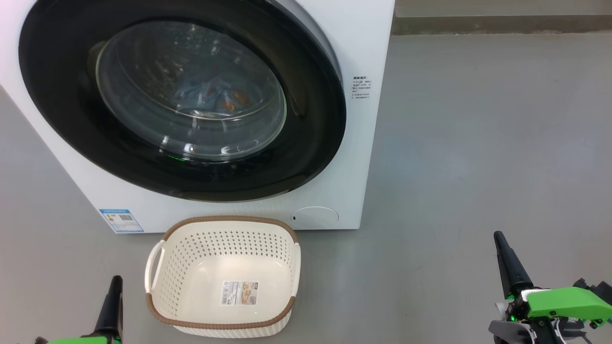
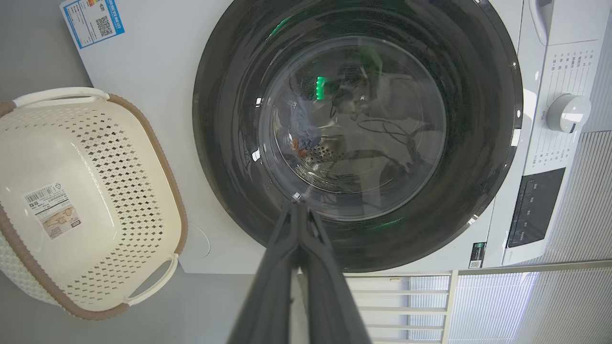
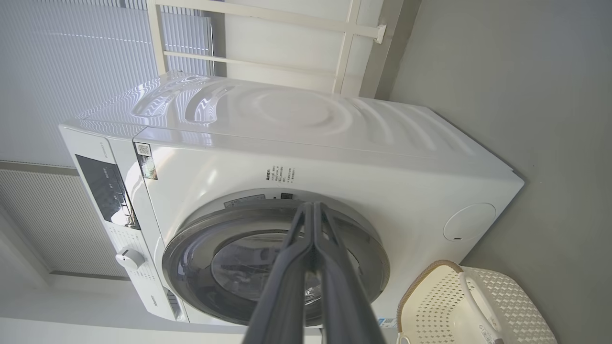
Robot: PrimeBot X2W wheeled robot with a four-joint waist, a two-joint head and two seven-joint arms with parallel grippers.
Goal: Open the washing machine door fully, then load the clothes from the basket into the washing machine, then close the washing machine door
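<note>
The clothes (image 1: 215, 98) are seen behind the closed washing machine door (image 1: 62, 95), the basket (image 1: 215, 243) is found empty, the left gripper (image 1: 115, 281) and the right gripper (image 1: 498, 236) are clenched on nothing, and the task is judged not done.

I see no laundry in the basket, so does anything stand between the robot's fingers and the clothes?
Yes: the shut washing machine door. The blue clothes lie behind its glass. The left fingers and right fingers are closed, short of it.

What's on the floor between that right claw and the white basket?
Nothing: in the head view, bare grey floor lies between the right gripper and the basket.
</note>
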